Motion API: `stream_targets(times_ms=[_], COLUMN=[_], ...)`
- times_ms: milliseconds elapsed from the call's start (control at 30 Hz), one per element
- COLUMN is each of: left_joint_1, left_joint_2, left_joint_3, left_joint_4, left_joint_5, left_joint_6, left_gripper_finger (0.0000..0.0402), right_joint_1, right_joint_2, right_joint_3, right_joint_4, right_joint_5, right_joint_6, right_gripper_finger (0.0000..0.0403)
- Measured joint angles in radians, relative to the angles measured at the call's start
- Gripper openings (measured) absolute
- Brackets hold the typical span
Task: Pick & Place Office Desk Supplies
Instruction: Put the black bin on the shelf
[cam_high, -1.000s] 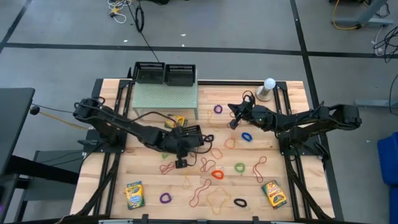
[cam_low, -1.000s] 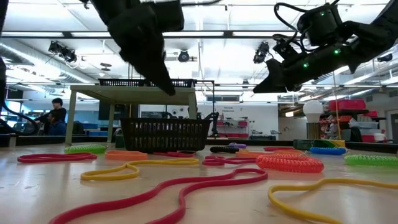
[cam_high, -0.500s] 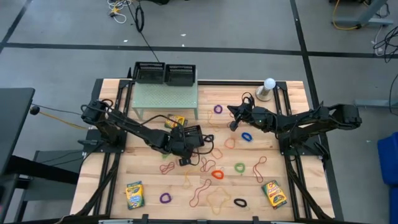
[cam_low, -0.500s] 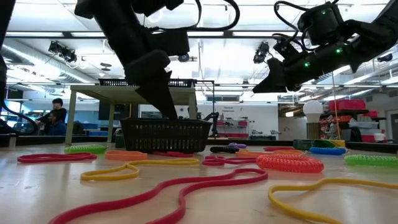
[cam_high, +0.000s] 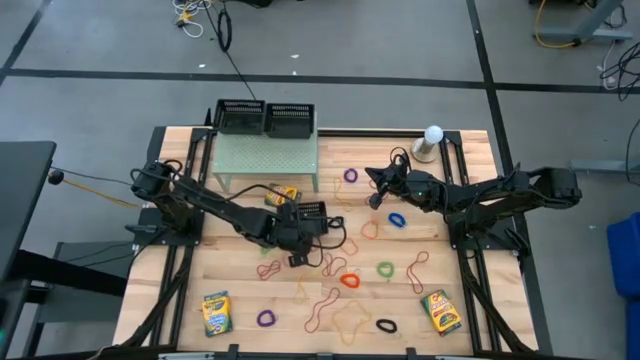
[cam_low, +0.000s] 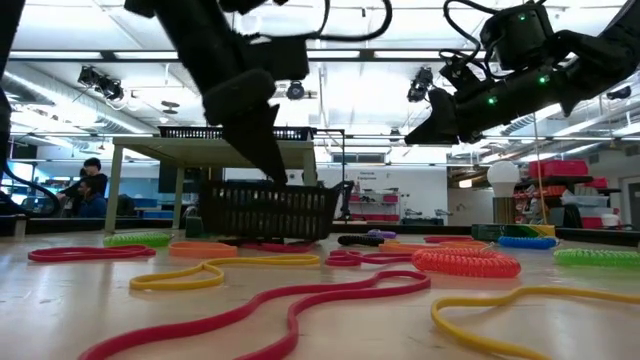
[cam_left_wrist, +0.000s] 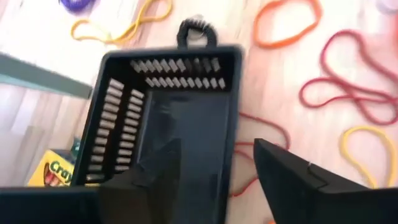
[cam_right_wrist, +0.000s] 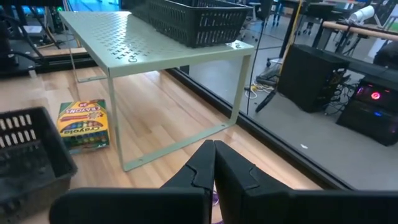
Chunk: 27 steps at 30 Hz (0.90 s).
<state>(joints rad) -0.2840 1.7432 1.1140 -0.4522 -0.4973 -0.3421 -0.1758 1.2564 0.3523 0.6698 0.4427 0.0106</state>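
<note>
A black mesh tray (cam_high: 312, 210) (cam_low: 265, 212) sits mid-table among thin rubber bands (cam_high: 349, 280) in red, orange, yellow, green and purple. My left gripper (cam_high: 303, 228) (cam_left_wrist: 216, 146) is open and reaches down into the tray. One crayon box (cam_high: 283, 194) (cam_left_wrist: 53, 171) lies by the green shelf. Two more lie near the table's near edge (cam_high: 215, 312) (cam_high: 440, 311). My right gripper (cam_high: 374, 190) (cam_right_wrist: 214, 163) is shut and empty. It hovers above the table, right of the shelf (cam_low: 425, 128). My left gripper comes from above, slanting toward the right. One finger (cam_left_wrist: 158, 165) stands inside the tray and the other (cam_left_wrist: 280, 174) outside, across its side wall (cam_left_wrist: 235, 118). The gap is much wider than the wall. Which finger touches the wall I cannot tell.
A green perforated shelf (cam_high: 268, 155) stands at the far edge and carries two more black mesh trays (cam_high: 265, 118). A white ball-topped stand (cam_high: 432, 140) sits far right. Rubber bands (cam_low: 300, 300) cover the table's middle and near part.
My left gripper has come down and slightly rightward, its fingers dropping over the mesh tray's wall. In the low view the tray has just shifted a little upward and blurred. My right arm has kept still.
</note>
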Motion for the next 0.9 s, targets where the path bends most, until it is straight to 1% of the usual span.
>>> stream_targets(times_ms=[100,200,300,467,533,633,700,900], left_joint_1=[-0.009,-0.011,0.002,0.002,0.0,0.0,0.0,-0.002], left_joint_2=[0.0,0.0,0.001,0.022,0.046,0.077,0.095,0.107], left_joint_3=[0.015,0.014,0.013,0.014,0.013,0.015,0.015,0.013], left_joint_4=[0.0,-0.026,-0.059,-0.03,-0.027,-0.016,-0.012,-0.012], left_joint_5=[0.0,-0.025,-0.026,-0.024,-0.023,-0.025,-0.062,-0.087], left_joint_6=[0.014,0.024,0.005,0.019,0.019,0.01,0.006,0.004], left_gripper_finger=[0.0233,0.0235,0.0216,0.0174,0.0166,0.0167,0.0173,0.0186], right_joint_1=[0.009,0.028,0.052,0.088,0.098,0.114,0.123,0.144], right_joint_2=[0.0,0.0,0.0,0.0,0.0,0.0,0.0,0.0], right_joint_3=[0.0,0.0,0.0,0.0,0.0,0.0,0.0,0.0], right_joint_4=[-0.004,-0.01,-0.01,-0.01,-0.01,-0.013,-0.017,-0.016], right_joint_5=[0.0,-0.001,0.0,-0.001,0.0,0.0,0.001,0.0], right_joint_6=[0.018,0.019,0.018,-0.008,-0.008,-0.024,-0.038,-0.069], right_gripper_finger=[0.0016,0.0016,0.0016,0.0016,0.0016,0.0016,0.0016,0.0016])
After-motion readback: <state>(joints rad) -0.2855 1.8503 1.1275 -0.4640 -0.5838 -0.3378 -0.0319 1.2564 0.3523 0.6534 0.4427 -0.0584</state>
